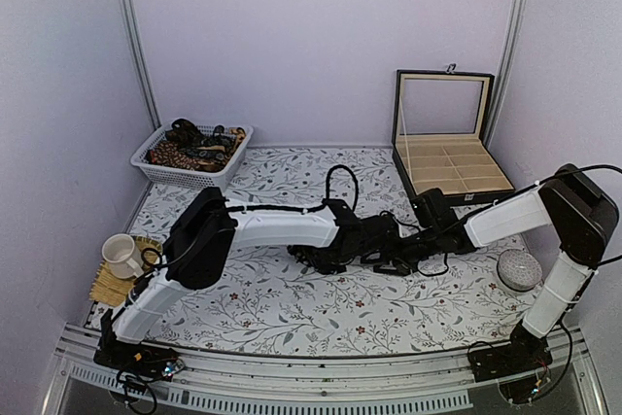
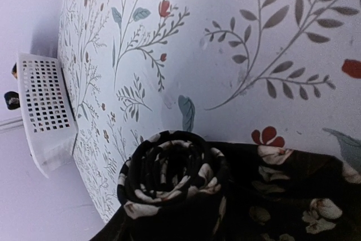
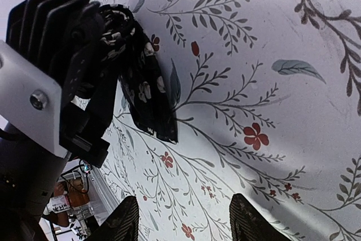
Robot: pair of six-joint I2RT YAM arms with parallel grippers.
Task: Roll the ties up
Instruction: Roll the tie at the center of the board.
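Note:
A black tie (image 2: 175, 176) with pale flowers is wound into a tight roll that fills the bottom of the left wrist view and hides the fingers. In the right wrist view the same tie (image 3: 144, 83) sits rolled at the tip of my left gripper (image 1: 321, 258), which is partly open. Its loose tail hangs down to the floral tabletop. My right gripper (image 3: 186, 221) stands open just off the tie's tail, nothing between its fingertips (image 3: 125, 218). More ties (image 1: 194, 148) lie heaped in a white basket (image 1: 160, 170) at the back left.
An open black box (image 1: 447, 167) with pale compartments stands at the back right. A white mug (image 1: 121, 255) on a bamboo mat sits at the left edge. A round grey object (image 1: 518, 269) lies near the right arm. Walls close in on both sides.

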